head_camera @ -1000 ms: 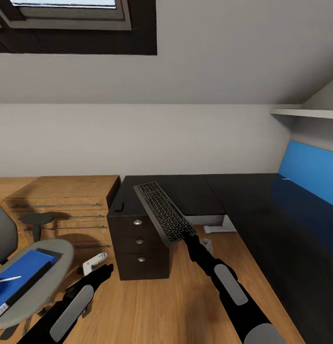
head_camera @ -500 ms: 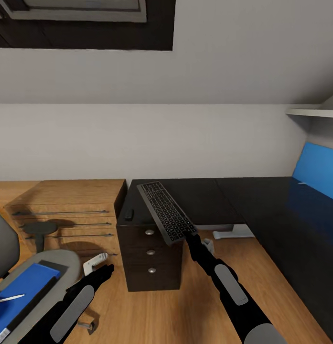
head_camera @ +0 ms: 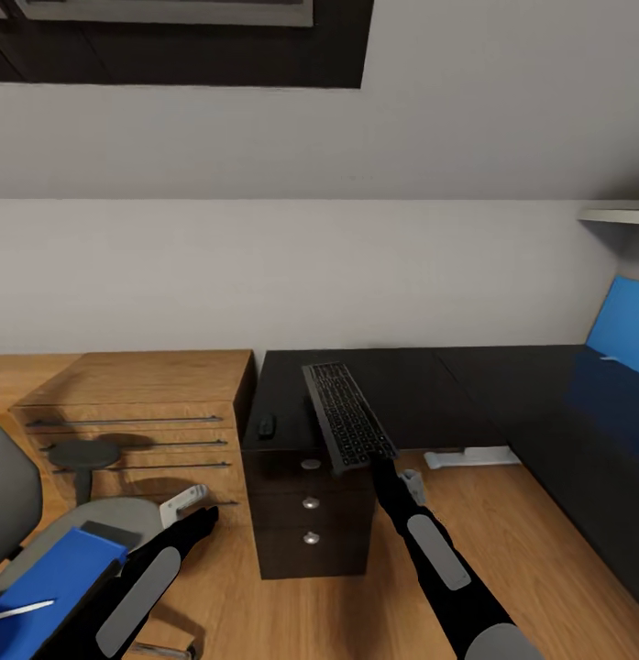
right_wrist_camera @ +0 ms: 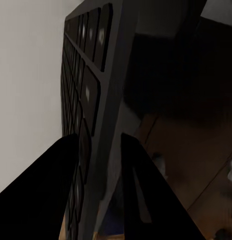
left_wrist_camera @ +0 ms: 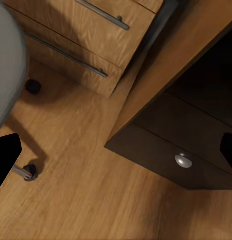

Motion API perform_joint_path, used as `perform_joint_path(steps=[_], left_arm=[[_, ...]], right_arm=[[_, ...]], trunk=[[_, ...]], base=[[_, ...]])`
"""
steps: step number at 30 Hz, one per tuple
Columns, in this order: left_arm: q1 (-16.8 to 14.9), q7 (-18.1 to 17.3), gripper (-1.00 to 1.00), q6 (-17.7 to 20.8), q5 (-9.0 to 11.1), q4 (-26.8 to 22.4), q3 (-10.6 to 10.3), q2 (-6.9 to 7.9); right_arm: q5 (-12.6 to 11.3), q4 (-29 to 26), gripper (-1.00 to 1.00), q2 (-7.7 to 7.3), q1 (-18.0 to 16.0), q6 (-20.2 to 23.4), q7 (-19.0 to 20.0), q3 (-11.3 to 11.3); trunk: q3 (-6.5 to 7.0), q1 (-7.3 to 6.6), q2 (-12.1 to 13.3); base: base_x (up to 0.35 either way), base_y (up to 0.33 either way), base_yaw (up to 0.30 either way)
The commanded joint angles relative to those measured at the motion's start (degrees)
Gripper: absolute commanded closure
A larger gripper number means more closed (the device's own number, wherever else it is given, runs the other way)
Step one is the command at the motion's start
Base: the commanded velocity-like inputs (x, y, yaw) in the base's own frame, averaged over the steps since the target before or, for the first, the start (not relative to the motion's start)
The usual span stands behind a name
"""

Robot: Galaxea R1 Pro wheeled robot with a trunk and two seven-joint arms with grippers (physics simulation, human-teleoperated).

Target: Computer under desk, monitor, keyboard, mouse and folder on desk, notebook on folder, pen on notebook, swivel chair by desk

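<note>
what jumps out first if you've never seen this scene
The long dark grey keyboard, gripped at its near end by the right gripper and held tilted above the corner of the glossy black desk. Next, the bright blue folder with a thin whitish pen on it, lying on the grey swivel chair at lower left, beside the left gripper.

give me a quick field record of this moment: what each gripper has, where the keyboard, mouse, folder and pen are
right gripper: shut on the keyboard, fingers pinching its near end
keyboard: held tilted above the desk, over the drawer-unit end
left gripper: open, holding nothing, low beside the swivel chair
mouse: on the desk top, near its left edge, apart from the keyboard
folder: on the swivel chair seat
pen: lying on the folder
wooden drawer chest: left of the desk
</note>
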Motion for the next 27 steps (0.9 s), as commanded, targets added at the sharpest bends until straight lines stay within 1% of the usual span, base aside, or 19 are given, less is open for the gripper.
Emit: perform_joint_path(steps=[1,4,7,14,17,22,27], left_arm=[[-0.1,0.4,-1.0,0.1,0.3,-0.1,-0.2,0.07],[-0.1,0.4,-1.0,0.1,0.3,-0.1,-0.2,0.03],[-0.1,0.4,-1.0,0.1,0.3,-0.1,-0.2,0.06],[-0.1,0.4,-1.0,0.1,0.2,-0.2,-0.1,0.07],[-0.1,0.4,-1.0,0.1,0.2,-0.2,-0.1,0.2],[-0.1,0.4,-1.0,0.0,0.2,-0.4,-0.1,0.25],[-0.1,0.4,-1.0,0.0,0.2,-0.4,-0.1,0.26]], right_arm=[[-0.6,0.3,1.0,0.2,0.0,-0.8,0.0,0.2],[-0.5,1.6,1.0,1.43,0.0,-2.5,-0.2,0.2],[-0.5,2.2,1.0,2.0,0.0,-3.7,-0.2,0.1],[-0.6,4.8,1.0,2.69,0.0,-7.4,-0.2,0.4],[-0.6,6.1,1.0,3.41,0.0,-8.9,-0.2,0.4],[-0.6,6.9,1.0,4.03,0.0,-9.8,-0.3,0.4],[-0.5,7.6,1.0,4.1,0.0,-9.8,-0.3,0.4]], trunk=[[-0.05,0.0,0.0],[-0.05,0.0,0.0],[-0.05,0.0,0.0],[-0.05,0.0,0.0],[-0.05,0.0,0.0],[-0.05,0.0,0.0],[-0.05,0.0,0.0]], base=[[0.036,0.037,0.0],[0.018,0.018,0.0],[0.007,0.007,0.0],[0.002,0.002,0.0],[0.0,0.0,0.0],[0.028,0.0,0.0],[0.245,0.0,0.0]])
